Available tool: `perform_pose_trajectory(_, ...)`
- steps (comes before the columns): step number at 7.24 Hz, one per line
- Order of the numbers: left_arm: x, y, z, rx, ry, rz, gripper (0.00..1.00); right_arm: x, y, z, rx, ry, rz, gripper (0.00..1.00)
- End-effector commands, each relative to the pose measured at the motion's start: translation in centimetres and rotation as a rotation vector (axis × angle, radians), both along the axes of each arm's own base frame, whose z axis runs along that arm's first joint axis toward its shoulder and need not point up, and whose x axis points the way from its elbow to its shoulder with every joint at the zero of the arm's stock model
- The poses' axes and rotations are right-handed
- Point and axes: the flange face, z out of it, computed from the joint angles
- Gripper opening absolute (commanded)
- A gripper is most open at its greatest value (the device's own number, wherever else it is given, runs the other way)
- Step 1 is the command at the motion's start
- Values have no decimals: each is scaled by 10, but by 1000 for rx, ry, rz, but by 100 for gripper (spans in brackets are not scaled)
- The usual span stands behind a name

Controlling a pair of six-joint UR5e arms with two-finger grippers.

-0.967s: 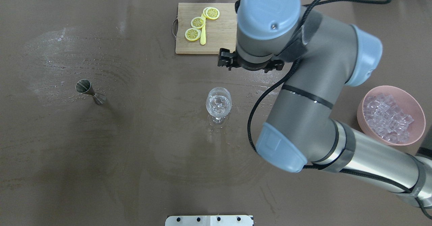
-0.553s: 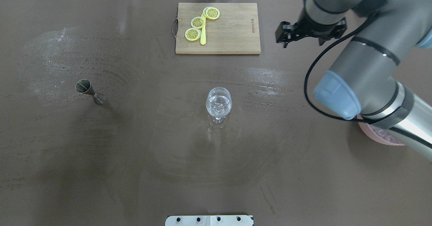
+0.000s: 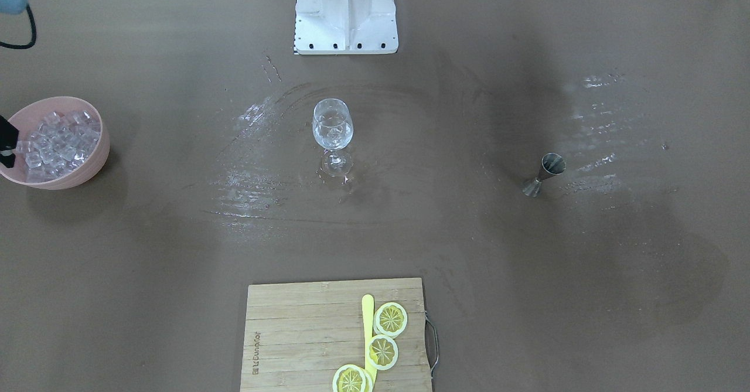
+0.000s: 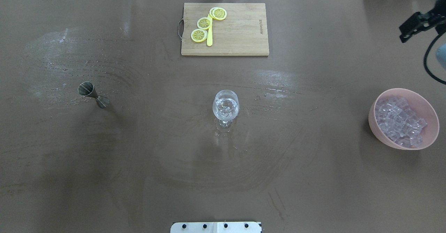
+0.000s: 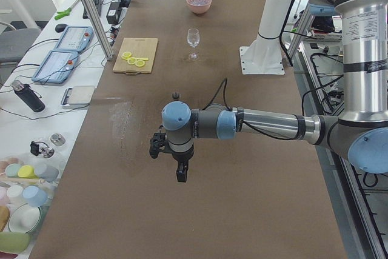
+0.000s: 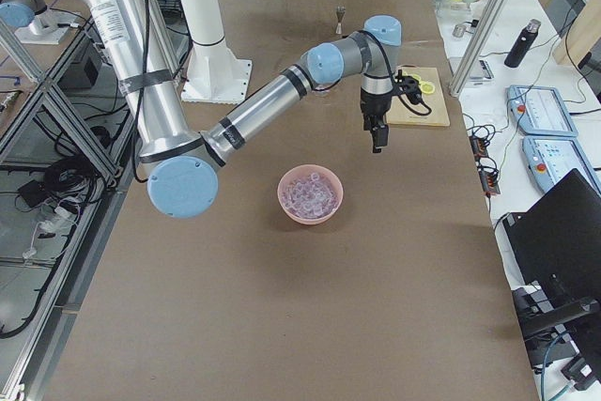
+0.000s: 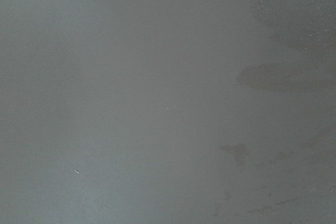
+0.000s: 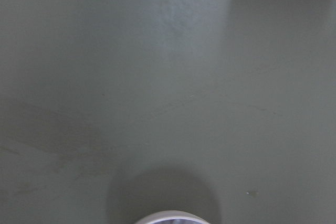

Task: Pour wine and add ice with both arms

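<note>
A clear wine glass [image 4: 225, 106] stands upright mid-table with several ice cubes in its bowl; it also shows in the front view [image 3: 333, 125]. More ice [image 4: 400, 121] fills a pink bowl [image 4: 432, 128] at the right, also in the front view [image 3: 99, 152]. My right gripper [image 6: 377, 143] hangs over the table beyond the bowl; only a black sliver shows in the front view [image 3: 4, 140], so I cannot tell its state. My left gripper [image 5: 182, 174] hangs over bare table far from the glass, state unclear. No wine bottle is in view.
A steel jigger [image 4: 93, 94] stands at the left. A wooden cutting board [image 4: 240, 31] with lemon slices [image 4: 205, 23] and a yellow knife lies at the far edge. The white stand base [image 3: 345, 11] sits on the robot's side. Wet streaks surround the glass.
My right arm has swung from beside the cutting board, near the glass, out to the right edge of the overhead view. The ice bowl is uncovered again. The glass has not moved.
</note>
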Motion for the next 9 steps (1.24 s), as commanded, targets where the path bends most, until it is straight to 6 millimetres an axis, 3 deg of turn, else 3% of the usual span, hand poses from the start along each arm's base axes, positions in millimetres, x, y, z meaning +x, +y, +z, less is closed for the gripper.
perform_pose_trajectory(1, 0, 1, 0, -1, 0, 0, 98, 67, 32, 84, 0, -16, -66, 100)
perform_pose_trajectory(2, 0, 0, 0, 0, 0, 0, 98, 91, 53, 134, 21, -33, -78, 100)
perform_pose_trajectory(4, -1, 1, 0, 1, 0, -1, 98, 111, 105, 254, -23, -41, -65, 100)
perform_pose_trajectory(5, 0, 1, 1, -1, 0, 0, 98, 112, 117, 281, -54, -37, -61, 100)
perform_pose_trajectory(7, 0, 1, 1, -1, 0, 0, 98, 117, 143, 305, -126, -29, -39, 100)
perform_pose_trajectory(9, 0, 0, 3, -1, 0, 0, 98, 122, 141, 303, -164, -40, -3, 100)
